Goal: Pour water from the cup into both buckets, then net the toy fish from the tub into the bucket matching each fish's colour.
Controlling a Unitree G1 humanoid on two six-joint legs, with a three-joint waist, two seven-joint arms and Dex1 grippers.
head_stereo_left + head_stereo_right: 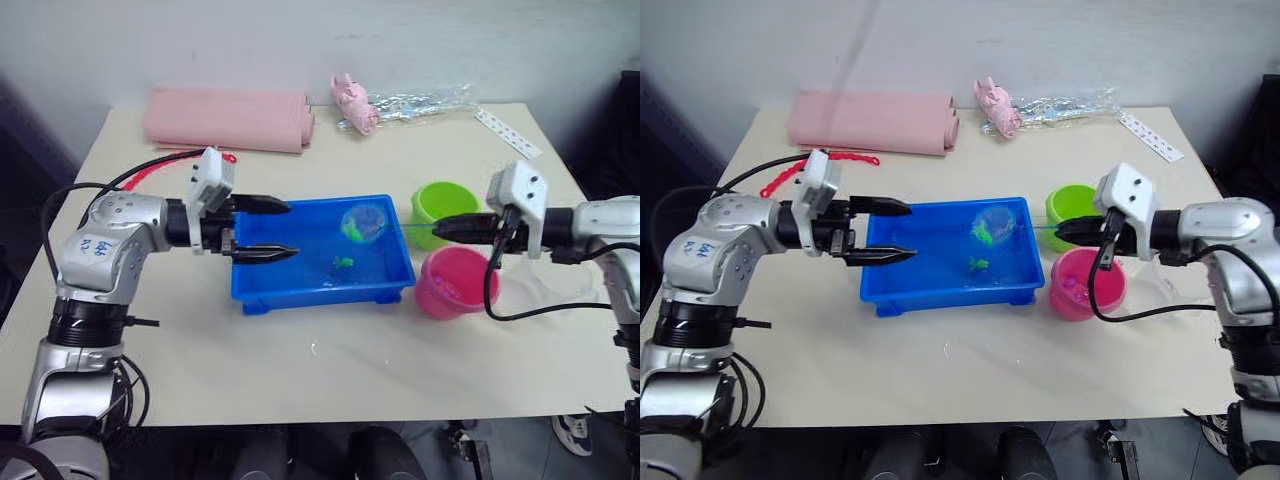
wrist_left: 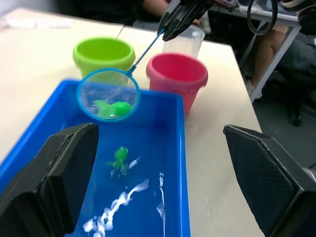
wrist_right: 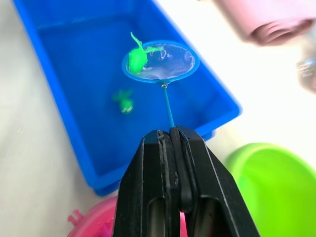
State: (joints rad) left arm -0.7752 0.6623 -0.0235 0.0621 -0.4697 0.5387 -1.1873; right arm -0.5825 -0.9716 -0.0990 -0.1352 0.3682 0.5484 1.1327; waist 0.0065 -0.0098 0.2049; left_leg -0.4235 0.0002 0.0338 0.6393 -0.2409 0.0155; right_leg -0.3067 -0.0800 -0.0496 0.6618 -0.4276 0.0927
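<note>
At the far edge of the pale table [image 1: 300,370] lie a rolled pink cloth [image 1: 228,118], a small pink toy [image 1: 355,100] beside a crinkled clear plastic bag [image 1: 420,100], a white perforated strip [image 1: 508,133] and, near the left arm, a red bead chain [image 1: 805,165]. The shallow bright blue plastic tub [image 1: 322,290] sits mid-table, with the lime green round bucket [image 1: 443,207] and the bright pink round bucket [image 1: 455,283] just beside its right end, and the clear plastic measuring cup [image 1: 535,290] beyond the pink one. The right gripper [image 1: 447,227], fingers pressed together on the thin handle, holds the small round net [image 3: 160,61] with a blue hoop above the tub's far right corner; one green toy fish [image 3: 137,57] lies in its mesh. A second green toy fish [image 3: 123,101] rests on the tub's floor. The left gripper [image 1: 272,228] hangs over the tub's left end, fingers spread wide and empty. The pink bucket holds small pink pieces; what is in the green bucket cannot be told.
</note>
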